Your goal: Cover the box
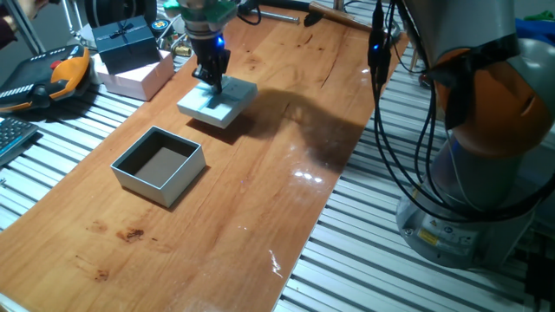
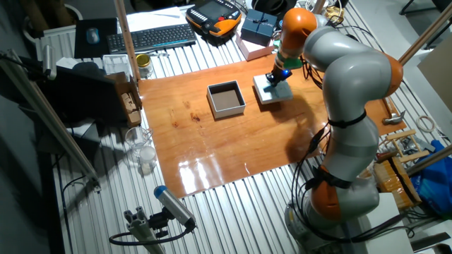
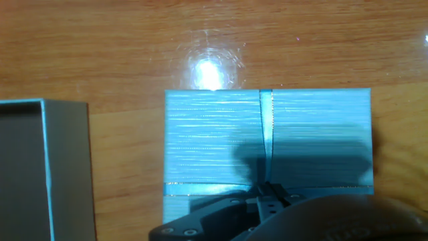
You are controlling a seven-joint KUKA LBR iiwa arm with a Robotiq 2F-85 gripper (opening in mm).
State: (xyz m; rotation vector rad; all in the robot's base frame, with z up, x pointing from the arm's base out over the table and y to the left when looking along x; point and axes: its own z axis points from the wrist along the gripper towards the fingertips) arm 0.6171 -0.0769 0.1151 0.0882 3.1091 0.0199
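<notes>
The box stands open on the wooden table, with pale blue-grey walls and a dark inside; it also shows in the other fixed view and at the left edge of the hand view. Its pale blue lid with a thin ribbon is held above the table to the box's far right, apart from it, and shows in the other views. My gripper is down on the lid's top near the middle. Its fingers are pinched together at the ribbon.
A pink box with a dark navy ribboned box on it stands at the table's far left corner. An orange teach pendant and a keyboard lie beyond. Cables hang by the table's right edge.
</notes>
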